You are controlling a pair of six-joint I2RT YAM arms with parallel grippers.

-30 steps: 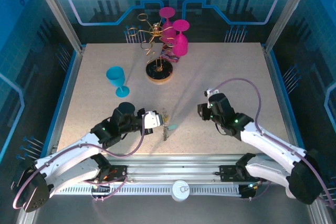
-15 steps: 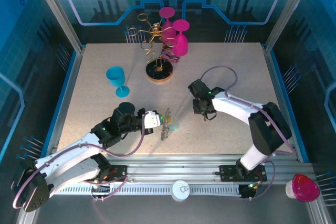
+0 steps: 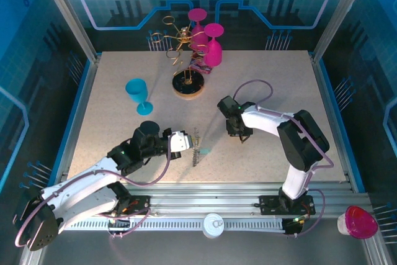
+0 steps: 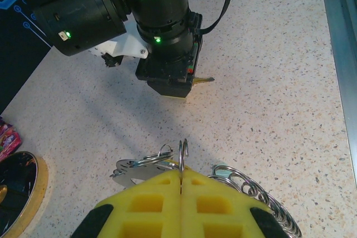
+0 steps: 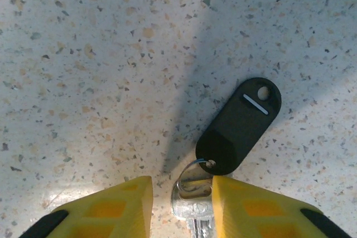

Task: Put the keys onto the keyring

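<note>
My left gripper [image 4: 182, 172] is shut on the keyring [image 4: 182, 151], a thin metal ring standing upright between the yellow pads. A flat silver key [image 4: 134, 172] hangs at its left and a chain of small rings [image 4: 262, 193] trails to its right. From above, this gripper [image 3: 188, 143] holds the bundle [image 3: 196, 147] well above the table. My right gripper [image 5: 181, 185] is open, its fingers either side of a silver key [image 5: 192, 204] tied to a black oval fob [image 5: 239, 126]. That key lies flat against the right finger, with a gap to the left one. Seen from above, the right gripper [image 3: 240, 134] points down at mid-table.
A teal goblet [image 3: 138, 94] stands at the left. The gold wire rack on its wooden disc [image 3: 188, 84] and pink goblets [image 3: 211, 44] stand at the back. A pink cup [image 3: 356, 221] sits off the table at the bottom right.
The right arm has lowered over the key with the fob. The left arm has held still with the keyring.
</note>
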